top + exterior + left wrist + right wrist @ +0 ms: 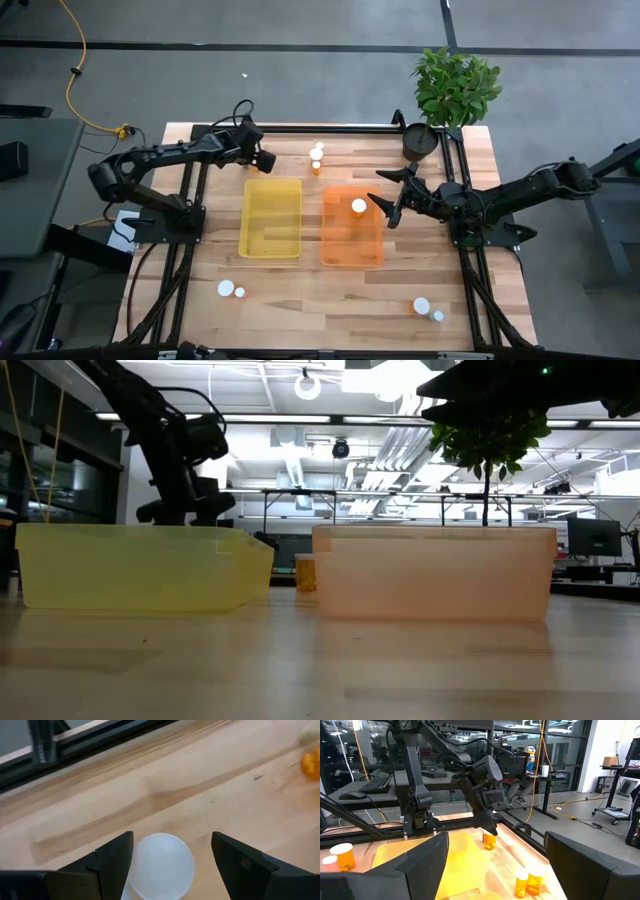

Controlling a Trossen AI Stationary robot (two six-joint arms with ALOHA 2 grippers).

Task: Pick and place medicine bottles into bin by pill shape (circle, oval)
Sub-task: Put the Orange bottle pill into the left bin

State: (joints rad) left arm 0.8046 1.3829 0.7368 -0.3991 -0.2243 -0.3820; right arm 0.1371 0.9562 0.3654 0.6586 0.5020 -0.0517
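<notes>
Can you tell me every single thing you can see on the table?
Yellow bin: one, see-through yellow, middle-left of the table.
Orange bin: one, see-through orange, middle-right.
Bottle in orange bin: one, orange with white cap.
Back bottles: small cluster, orange and white, back middle.
Front-left bottles: two, white caps.
Front-right bottles: two, white caps.
Plant: one, green, dark pot, back-right corner.
Table: one, light wood.
Left claw: dark, open around another bottle's white cap.
Right claw: dark, open, by the orange bin.

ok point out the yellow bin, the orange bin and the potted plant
yellow bin point(271, 183): high view, far rim
orange bin point(352, 263): high view, near rim
potted plant point(457, 82): high view, leaves
</notes>
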